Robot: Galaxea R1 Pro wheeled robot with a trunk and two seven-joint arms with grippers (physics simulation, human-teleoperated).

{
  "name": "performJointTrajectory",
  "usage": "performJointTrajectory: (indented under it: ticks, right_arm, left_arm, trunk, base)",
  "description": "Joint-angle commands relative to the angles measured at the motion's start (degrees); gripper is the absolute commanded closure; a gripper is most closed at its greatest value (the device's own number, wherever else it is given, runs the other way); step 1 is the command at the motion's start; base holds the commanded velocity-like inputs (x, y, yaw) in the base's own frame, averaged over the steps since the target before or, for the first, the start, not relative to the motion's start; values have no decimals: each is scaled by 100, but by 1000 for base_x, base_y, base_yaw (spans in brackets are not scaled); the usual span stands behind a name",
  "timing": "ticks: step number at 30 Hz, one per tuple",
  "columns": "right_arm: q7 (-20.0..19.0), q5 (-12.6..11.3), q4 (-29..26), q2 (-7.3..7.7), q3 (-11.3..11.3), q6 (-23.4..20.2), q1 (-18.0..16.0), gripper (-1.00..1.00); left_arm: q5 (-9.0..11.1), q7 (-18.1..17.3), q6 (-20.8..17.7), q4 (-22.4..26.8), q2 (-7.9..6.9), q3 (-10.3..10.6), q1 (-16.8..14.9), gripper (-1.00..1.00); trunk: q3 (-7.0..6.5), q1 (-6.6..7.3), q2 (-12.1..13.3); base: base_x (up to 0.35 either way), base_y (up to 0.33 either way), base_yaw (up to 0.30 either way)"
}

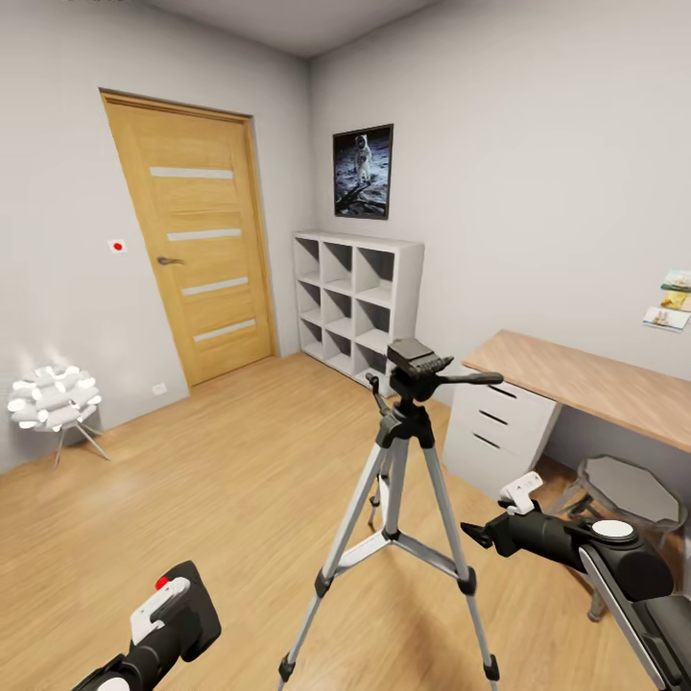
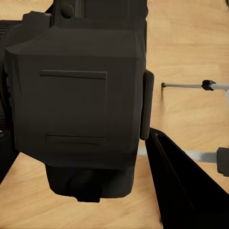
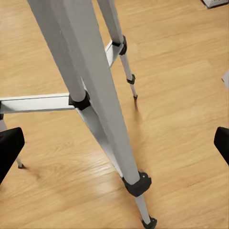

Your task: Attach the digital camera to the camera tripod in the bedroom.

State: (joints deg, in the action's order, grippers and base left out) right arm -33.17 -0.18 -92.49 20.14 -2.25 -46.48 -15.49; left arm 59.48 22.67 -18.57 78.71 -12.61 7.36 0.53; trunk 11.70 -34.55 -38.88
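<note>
The camera tripod [image 1: 408, 432] stands on the wood floor in the middle of the head view, its black head [image 1: 417, 363] and pan handle [image 1: 470, 378] pointing right. Low at the left, my left gripper [image 1: 171, 616] is shut on the digital camera [image 1: 190, 597], whose red button faces up. In the left wrist view the camera's black body [image 2: 76, 95] is close up, with a tripod leg [image 2: 191, 86] beyond it. My right gripper [image 1: 494, 513] is open just right of the tripod. In the right wrist view its fingertips [image 3: 8, 148] stand wide apart around a silver leg [image 3: 90, 86].
A wooden door [image 1: 197, 250] is at the back left and a white cube shelf [image 1: 355, 297] stands in the corner. A desk [image 1: 595, 379] with white drawers [image 1: 499, 422] and a grey octagonal stool [image 1: 629, 489] crowd the right. A white ornament [image 1: 53, 393] sits at the left wall.
</note>
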Motion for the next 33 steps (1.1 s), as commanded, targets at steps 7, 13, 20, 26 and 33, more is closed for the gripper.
performJointTrajectory:
  ticks: [7,13,20,26,33]
  right_arm:
    - [-7,16,1,16,1,-35,22,-100]
    - [-6,17,3,23,4,-38,55,-100]
    - [-6,18,3,23,5,-43,73,-100]
    - [-7,18,3,20,5,-41,83,-100]
    - [-8,18,2,17,5,-42,102,-100]
  left_arm:
    - [30,42,-13,13,-5,-8,0,100]
    - [18,40,-5,13,-5,-7,0,100]
    - [26,36,-13,13,-5,-8,0,100]
    - [28,38,-5,13,-5,-14,0,100]
    - [31,43,-1,13,-5,-15,0,100]
  trunk:
    - [8,-2,-8]
    - [8,-2,-8]
    - [8,-2,-8]
    - [8,-2,-8]
    - [8,-2,-8]
  base:
    - [108,-159,62]
    - [115,-168,10]
    - [24,-35,2]
    - [5,-9,0]
    - [1,-163,0]
